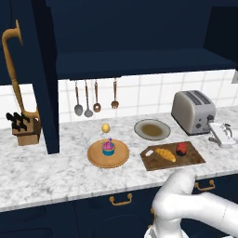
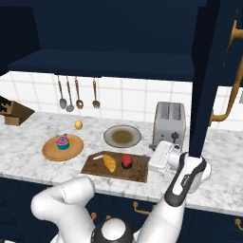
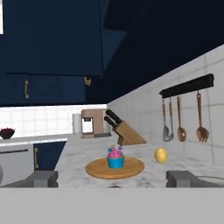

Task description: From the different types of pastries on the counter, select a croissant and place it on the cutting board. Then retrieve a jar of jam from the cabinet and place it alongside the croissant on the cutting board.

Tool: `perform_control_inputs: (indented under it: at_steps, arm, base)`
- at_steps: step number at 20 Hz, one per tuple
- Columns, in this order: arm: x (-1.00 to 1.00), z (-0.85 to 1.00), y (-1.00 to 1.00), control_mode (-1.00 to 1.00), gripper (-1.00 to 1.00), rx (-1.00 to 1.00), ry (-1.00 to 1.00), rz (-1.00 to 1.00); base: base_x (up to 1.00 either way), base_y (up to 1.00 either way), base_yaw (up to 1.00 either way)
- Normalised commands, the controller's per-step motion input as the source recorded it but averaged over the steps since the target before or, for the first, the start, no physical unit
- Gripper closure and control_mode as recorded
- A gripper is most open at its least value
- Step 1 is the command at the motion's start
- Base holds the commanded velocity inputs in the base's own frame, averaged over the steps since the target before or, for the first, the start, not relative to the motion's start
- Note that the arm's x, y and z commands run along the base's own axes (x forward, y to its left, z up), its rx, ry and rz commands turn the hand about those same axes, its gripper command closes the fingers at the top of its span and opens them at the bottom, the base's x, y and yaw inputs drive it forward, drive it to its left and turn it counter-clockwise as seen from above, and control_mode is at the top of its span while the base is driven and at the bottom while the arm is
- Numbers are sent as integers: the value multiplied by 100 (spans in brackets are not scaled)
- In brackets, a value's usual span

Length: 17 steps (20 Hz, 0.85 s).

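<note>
The golden croissant lies on the dark brown cutting board. Right beside it on the board stands the small red jar of jam. My gripper hovers just off the board's right end, near the toaster, apart from both. It is open, its fingers wide apart with nothing between them. The hand view looks along the counter at the pink cupcake and the yellow lemon. The navy cabinet hangs above.
The cupcake sits on a round light-wood plate. A grey plate lies behind the board and a toaster stands to its right. Utensils hang on the wall, and a knife block stands far left on the marbled counter.
</note>
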Motion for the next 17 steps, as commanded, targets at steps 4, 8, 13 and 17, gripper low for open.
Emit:
perform_control_inputs:
  at_steps: [4,8,13,17]
  arm:
    - [-100,35,-59,-100,-100,17,0,-39]
    - [-100,62,-44,-100,-100,16,3,-35]
    - [-100,5,-14,-100,-100,4,8,-26]
    - [-100,-33,-1,-100,-100,0,7,-21]
  base:
    - [0,0,0]
    - [0,0,0]
    - [0,0,0]
    - [0,0,0]
